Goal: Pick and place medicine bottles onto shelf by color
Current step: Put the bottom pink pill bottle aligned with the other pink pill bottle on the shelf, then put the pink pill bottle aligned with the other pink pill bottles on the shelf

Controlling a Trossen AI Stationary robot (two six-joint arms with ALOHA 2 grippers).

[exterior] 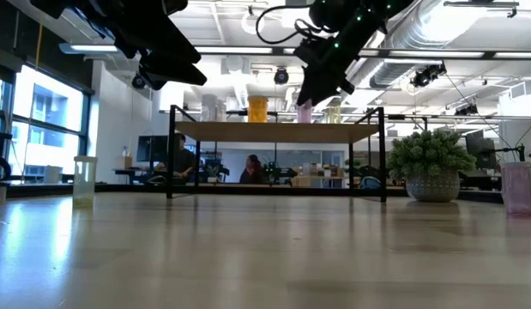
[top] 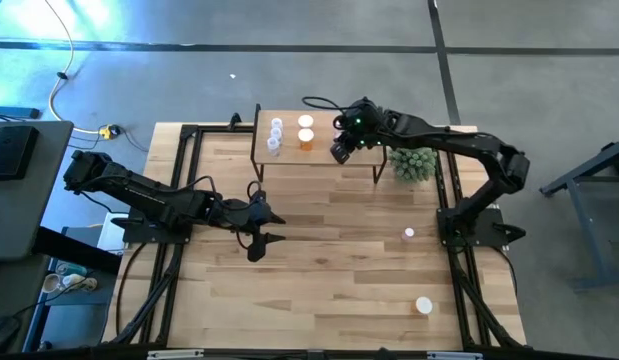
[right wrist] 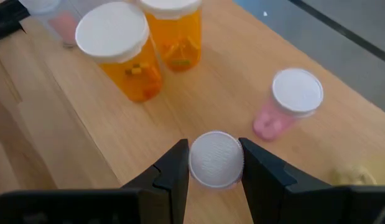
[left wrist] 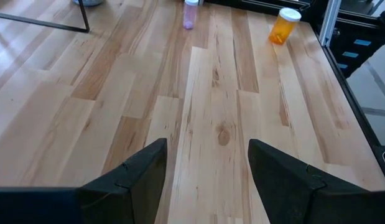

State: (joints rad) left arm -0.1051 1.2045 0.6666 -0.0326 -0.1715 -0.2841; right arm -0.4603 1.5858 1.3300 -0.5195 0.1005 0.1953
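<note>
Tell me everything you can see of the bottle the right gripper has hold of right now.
The bottle sits between the fingers of the right gripper, which press on its round white cap from both sides. From above, almost only the cap shows, finely textured and plastic-looking. The low view shows a pinkish body hanging under the gripper, upright, at the shelf top; whether it touches the board I cannot tell. Another pink bottle and two orange ones stand nearby on the shelf, apart from it.

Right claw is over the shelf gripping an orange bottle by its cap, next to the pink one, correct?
Not quite: the right claw grips a white-capped pink bottle, not an orange one. The right wrist view shows both orange bottles standing free on the shelf. The rest holds.
</note>
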